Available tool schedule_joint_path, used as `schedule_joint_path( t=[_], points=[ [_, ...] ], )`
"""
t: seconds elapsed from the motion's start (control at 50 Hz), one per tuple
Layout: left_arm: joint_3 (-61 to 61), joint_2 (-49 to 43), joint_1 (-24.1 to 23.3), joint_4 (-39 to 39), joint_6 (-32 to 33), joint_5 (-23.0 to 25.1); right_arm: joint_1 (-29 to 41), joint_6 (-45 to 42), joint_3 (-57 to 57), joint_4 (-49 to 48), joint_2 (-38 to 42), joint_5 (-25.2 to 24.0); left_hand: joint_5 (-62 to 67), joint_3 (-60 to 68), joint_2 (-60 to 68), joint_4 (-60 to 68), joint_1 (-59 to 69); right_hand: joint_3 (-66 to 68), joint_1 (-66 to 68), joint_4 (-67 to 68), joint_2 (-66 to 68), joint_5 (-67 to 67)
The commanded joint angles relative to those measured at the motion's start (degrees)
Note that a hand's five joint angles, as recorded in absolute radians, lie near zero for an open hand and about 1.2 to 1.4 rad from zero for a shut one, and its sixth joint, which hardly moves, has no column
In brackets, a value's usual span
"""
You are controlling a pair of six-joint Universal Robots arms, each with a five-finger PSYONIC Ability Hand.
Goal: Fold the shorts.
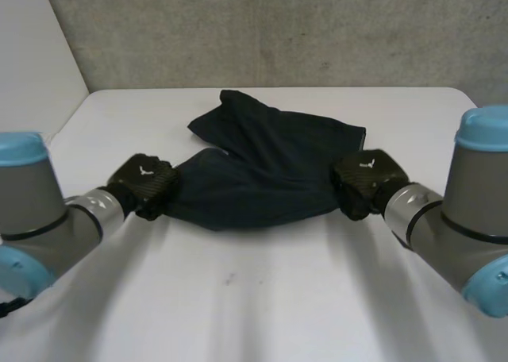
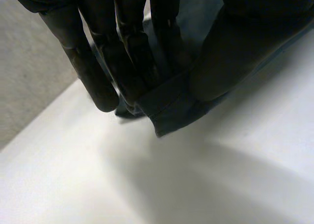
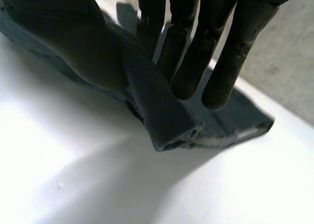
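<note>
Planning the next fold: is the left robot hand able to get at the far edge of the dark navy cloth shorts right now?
Probably not yet: the left robot hand is pinching the dark navy cloth shorts at their near left corner, so it must release first.

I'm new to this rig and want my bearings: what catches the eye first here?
The dark shorts lie crumpled in the middle of the white table. The black left hand pinches one side edge and the right hand the opposite one, cloth caught between fingers and thumb in each wrist view.
</note>
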Motion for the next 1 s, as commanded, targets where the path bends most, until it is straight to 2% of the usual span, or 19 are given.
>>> schedule_joint_path(
  t=[0.02, 0.08, 0.12, 0.14, 0.16, 0.34, 0.52, 0.84, 1.0],
  points=[
    [-6.66, 8.48, 0.28, -0.64, -0.32, 0.10, 0.46, -0.62, -0.13, 1.15, -3.32, 0.43, 15.20, 12.14, 11.49, 11.34, 15.09, 10.90, 24.15, 11.63, 12.54, 13.87],
    [-6.41, 3.76, 0.37, -0.02, -0.23, -0.16, 0.72, -0.97, 0.05, 1.06, -1.57, 1.05, 12.89, 9.83, 9.18, 9.03, 12.78, 10.90, 24.15, 11.63, 12.54, 13.87],
    [-5.97, 1.28, 0.81, -0.28, -0.23, -0.08, 0.64, -0.88, 0.05, 1.06, 0.28, 1.05, 0.15, -2.90, -3.56, -3.71, 0.04, 10.90, 24.15, 11.63, 12.54, 13.87],
    [-5.27, -0.90, 0.90, -0.46, -0.23, -0.16, 0.64, -0.80, -0.04, 1.14, 1.59, 1.05, -14.57, -17.63, -18.28, -18.43, -14.68, 10.90, 24.15, 11.63, 12.54, 13.87],
    [-5.09, -1.62, 0.90, -0.54, -0.23, -0.25, 0.64, -0.80, -0.04, 1.15, 2.13, 1.05, -18.55, -21.60, -22.26, -22.41, -18.66, 10.90, 24.15, 11.63, 12.54, 13.87],
    [-5.79, -2.16, 2.13, -3.80, -0.32, 0.10, 0.64, -0.80, -0.13, 1.15, 3.19, 1.05, -18.76, -21.81, -22.47, -22.62, -18.87, 10.90, 24.15, 11.63, 12.54, 13.87],
    [-6.75, -1.28, 2.48, -3.71, -0.23, 0.27, 0.63, -0.71, 0.13, 1.23, 3.10, 0.96, -21.62, -24.67, -25.33, -25.48, -21.73, 10.90, 24.15, 11.63, 12.54, 13.87],
    [-3.24, -4.26, 2.22, -3.01, 0.21, 0.19, 0.64, -0.80, 0.57, 1.23, 3.27, 0.43, -12.89, -15.95, -16.60, -16.75, -13.00, 10.90, 24.15, 11.63, 12.54, 13.87],
    [-0.61, -6.19, 1.60, -3.01, 0.21, -0.08, 0.64, -0.88, 0.75, 1.23, 3.71, 0.43, -12.70, -15.76, -16.41, -16.56, -12.81, 10.90, 24.15, 11.63, 12.54, 13.87]
  ],
)
